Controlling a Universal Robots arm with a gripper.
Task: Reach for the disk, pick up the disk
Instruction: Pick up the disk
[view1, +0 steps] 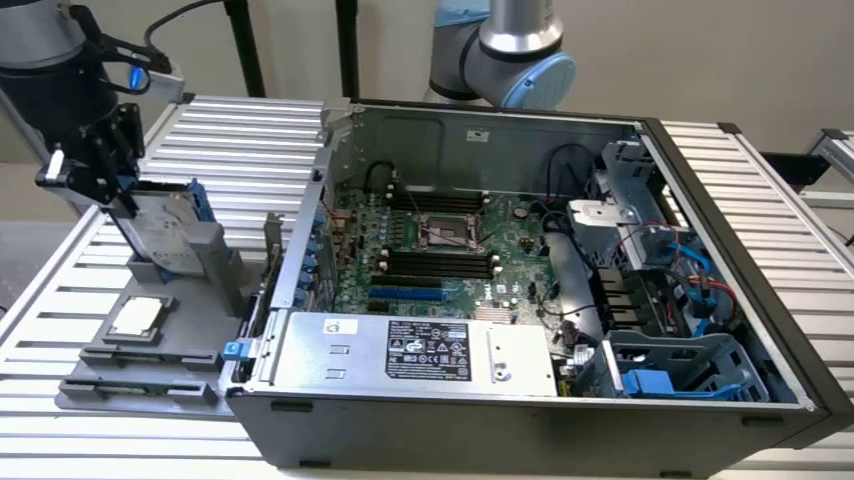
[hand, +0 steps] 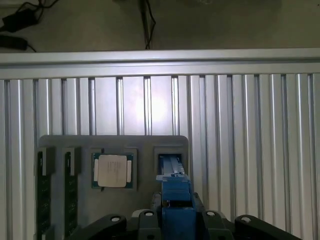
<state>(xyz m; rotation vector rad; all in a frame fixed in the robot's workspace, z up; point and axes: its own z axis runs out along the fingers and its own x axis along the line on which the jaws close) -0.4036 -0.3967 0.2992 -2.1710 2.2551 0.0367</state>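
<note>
The disk (view1: 163, 226) is a silver-grey metal drive with a blue rail along its edge. It stands on end, slightly tilted, in a slot of the grey holder (view1: 222, 266) at the exterior view's left. My black gripper (view1: 131, 203) comes down over its upper end, with the jaws closed against both faces. In the wrist view the disk (hand: 174, 194) shows edge-on as a blue rail running from the gripper (hand: 175, 216) down into the holder's slot. Its lower end sits in the slot.
A small square chip (view1: 139, 317) (hand: 113, 170) lies in the holder beside the disk's slot, with dark memory sticks (hand: 44, 192) further along. An open computer case (view1: 534, 300) stands close on the exterior view's right. A second arm (view1: 514, 55) is behind it. The table (hand: 240, 125) is ribbed aluminium.
</note>
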